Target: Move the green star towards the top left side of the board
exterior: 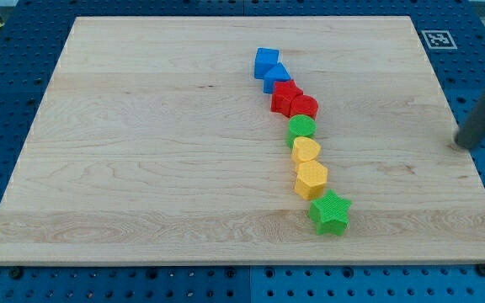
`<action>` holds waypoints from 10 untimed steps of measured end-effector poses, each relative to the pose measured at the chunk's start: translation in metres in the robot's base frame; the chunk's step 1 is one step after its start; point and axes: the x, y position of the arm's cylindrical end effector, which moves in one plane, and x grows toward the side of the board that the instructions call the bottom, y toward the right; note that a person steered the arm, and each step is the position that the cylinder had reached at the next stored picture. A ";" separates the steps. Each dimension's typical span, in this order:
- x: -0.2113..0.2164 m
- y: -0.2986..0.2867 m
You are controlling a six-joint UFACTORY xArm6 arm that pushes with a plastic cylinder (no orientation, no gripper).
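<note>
Where the wooden board point(141, 126) lies on the blue pegboard bench point(7, 286), eight blocks form one touching chain: two blue blocks point(266, 61), point(277, 77), red star point(285, 97), red block point(304, 107), green round block point(301, 129), yellow heart point(306, 151), yellow hexagon point(311, 178), green star point(330, 211) nearest the bottom edge. My tip point(461, 143): right edge, well apart from all blocks; no fingers fitted.

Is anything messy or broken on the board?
No, nothing stands out. The blocks sit in one tidy wavy chain, from the blue blocks down to the green star. My tip is off at the view's right, away from them.
</note>
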 end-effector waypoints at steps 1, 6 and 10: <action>0.091 -0.001; 0.111 -0.112; 0.086 -0.165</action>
